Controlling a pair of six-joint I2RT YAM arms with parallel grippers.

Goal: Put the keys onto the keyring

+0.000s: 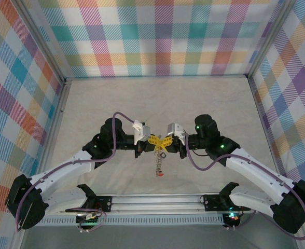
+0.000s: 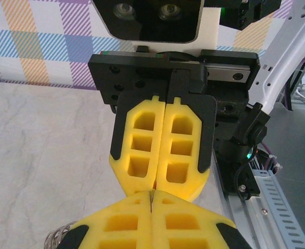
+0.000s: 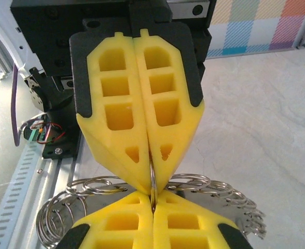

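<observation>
We see the left tool (image 1: 154, 140) and the right tool (image 1: 167, 141) meeting tip to tip over the middle of the bench (image 1: 209, 104), a little toward its near edge. Each is clamped tight on the thin wire of the keyring (image 1: 159, 163). From the tips the keyring trails toward the near edge, with silver loops (image 3: 64, 207) fanned out either side and a red tag (image 1: 162, 175) at its end.
</observation>
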